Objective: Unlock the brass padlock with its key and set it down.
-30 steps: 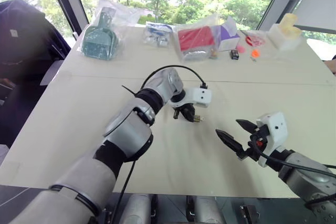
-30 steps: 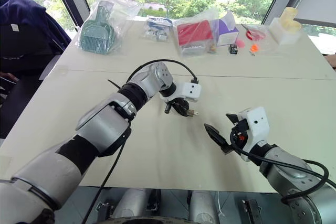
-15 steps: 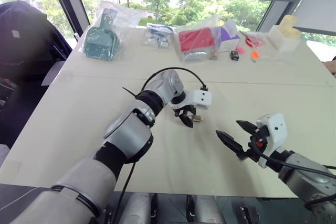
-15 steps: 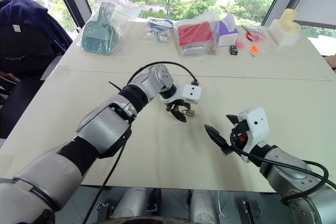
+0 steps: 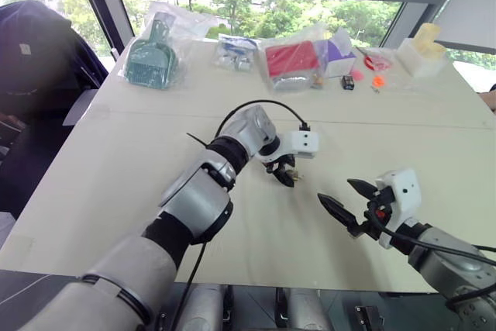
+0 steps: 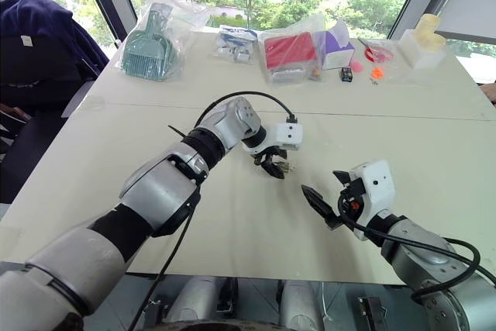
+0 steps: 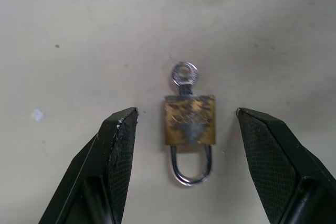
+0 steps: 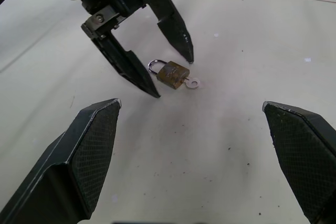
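- The brass padlock (image 7: 189, 120) lies flat on the table (image 5: 116, 160), with the key (image 7: 184, 75) stuck in its keyhole end and the silvery shackle at the opposite end.
- The left gripper (image 7: 186, 129) points down over the padlock, jaws released and spread to either side, neither finger touching it.
- The right gripper (image 5: 341, 200) hovers above the table near the padlock, jaws wide apart and grasping nothing.
- Along the far edge of the table lie clear plastic bags: one holds a green dustpan-like item (image 5: 149, 58), another a red item (image 5: 291, 60), a smaller one small bluish parts (image 5: 233, 49).
- A purple-and-white carton (image 5: 339, 51) stands beside the red bag.
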